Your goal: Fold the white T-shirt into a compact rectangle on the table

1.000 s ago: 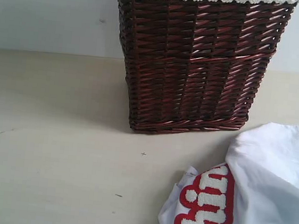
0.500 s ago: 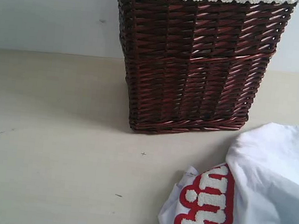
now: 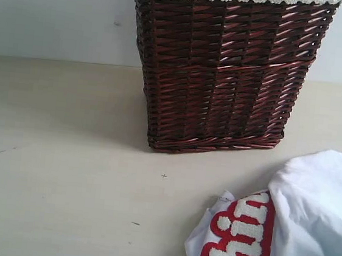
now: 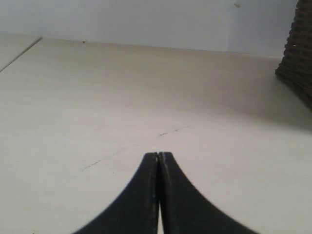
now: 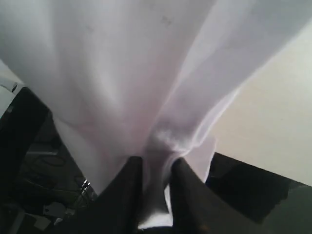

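The white T-shirt [image 3: 308, 222] lies bunched at the lower right of the exterior view, its red-outlined fluffy letters [image 3: 238, 242] facing up on the pale table [image 3: 61, 184]. In the right wrist view my right gripper [image 5: 156, 163] is slightly open around a gathered fold of the white T-shirt [image 5: 122, 73], which hangs stretched away from the fingers. My left gripper [image 4: 158, 156] is shut with nothing in it, well above bare table [image 4: 97, 97]. Neither gripper shows in the exterior view. The neck tag is hidden.
A tall dark brown wicker basket [image 3: 223, 72] with a lace-trimmed liner stands at the back middle of the table, just behind the shirt; its corner [image 4: 297, 53] shows in the left wrist view. A pale wall [image 3: 54, 12] runs behind the table.
The shirt's top edge has dropped and shifted slightly to the right and towards the front; the lettering moved with it. The basket has not moved.
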Controlling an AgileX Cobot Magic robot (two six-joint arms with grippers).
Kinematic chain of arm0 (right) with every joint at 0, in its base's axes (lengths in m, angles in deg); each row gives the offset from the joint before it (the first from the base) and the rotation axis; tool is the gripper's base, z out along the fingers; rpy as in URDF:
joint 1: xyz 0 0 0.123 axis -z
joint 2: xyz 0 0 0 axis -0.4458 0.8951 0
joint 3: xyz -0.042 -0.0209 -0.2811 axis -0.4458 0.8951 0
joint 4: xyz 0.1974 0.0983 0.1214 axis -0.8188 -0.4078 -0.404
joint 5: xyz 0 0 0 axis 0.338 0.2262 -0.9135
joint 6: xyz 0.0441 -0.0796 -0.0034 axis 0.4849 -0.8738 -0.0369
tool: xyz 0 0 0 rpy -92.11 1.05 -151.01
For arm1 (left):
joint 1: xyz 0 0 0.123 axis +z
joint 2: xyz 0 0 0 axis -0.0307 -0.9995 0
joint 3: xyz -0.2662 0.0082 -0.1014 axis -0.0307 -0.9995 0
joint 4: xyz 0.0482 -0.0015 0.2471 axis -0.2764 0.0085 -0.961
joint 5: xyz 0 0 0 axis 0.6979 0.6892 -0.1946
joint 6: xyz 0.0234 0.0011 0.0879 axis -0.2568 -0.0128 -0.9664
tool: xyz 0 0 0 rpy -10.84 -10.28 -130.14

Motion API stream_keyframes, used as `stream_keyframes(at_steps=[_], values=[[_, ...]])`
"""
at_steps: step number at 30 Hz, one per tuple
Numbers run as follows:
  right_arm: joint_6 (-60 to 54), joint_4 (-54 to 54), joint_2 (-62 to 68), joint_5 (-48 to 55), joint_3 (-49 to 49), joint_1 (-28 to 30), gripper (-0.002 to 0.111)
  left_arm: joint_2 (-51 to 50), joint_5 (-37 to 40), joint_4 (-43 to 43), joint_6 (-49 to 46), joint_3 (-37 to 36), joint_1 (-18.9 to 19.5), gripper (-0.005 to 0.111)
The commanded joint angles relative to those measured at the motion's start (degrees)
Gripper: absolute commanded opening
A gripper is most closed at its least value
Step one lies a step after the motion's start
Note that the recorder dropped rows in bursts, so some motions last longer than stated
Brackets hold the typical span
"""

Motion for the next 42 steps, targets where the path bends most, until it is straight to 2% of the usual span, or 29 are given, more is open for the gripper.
stream_keyframes(at_steps=[1, 6, 12, 14, 19, 23, 26, 29, 32, 42], values=[[0.6, 0.1, -1.3, -5.4, 3.7, 0.3, 0.04, 0.4, -0.6, 0.2, 0.1, 0.2, -0.3, 0.0], [5.6, 0.9, -6.1, -13.7, 4.1, 0.3, 0.051, 0.4, -0.6, 0.2, 0.1, 0.2, -0.3, 0.0], [18.9, -0.5, -11.0, -36.3, 4.1, 0.3, 0.051, 0.4, -0.6, 0.2, 0.1, 0.2, -0.3, 0.0], [18.7, -5.5, -10.7, -42.7, 4.1, -0.1, 0.051, 0.4, -0.6, 0.2, 0.1, 0.2, -0.3, 0.0], [3.6, -23.5, -5.7, -46.3, 4.1, -3.1, 0.045, 0.4, -0.6, 0.2, 0.1, 0.2, -0.3, 0.0], [-18.5, -42.9, 0.7, -45.7, 4.1, -9.1, 0.031, 0.4, -0.6, 0.2, 0.1, 0.2, -0.3, 0.0], [-31.2, -50.4, 4.6, -44.2, 4.1, -14.1, 0.019, 0.4, -0.6, 0.2, 0.1, 0.2, -0.3, 0.0], [-34.7, -53.5, 7.8, -45.9, 4.1, -19.3, 0.007, 0.4, -0.6, 0.2, 0.1, 0.2, -0.3, 0.0], [-34.6, -53.9, 11.9, -49.5, 4.0, -24.0, 0.0, 0.4, -0.6, 0.2, 0.1, 0.2, -0.3, 0.0], [-33.1, -53.9, 22.1, -50.5, 0.0, -38.5, 0.0, 0.4, -0.6, 0.2, 0.1, 0.2, -0.3, 0.0]])
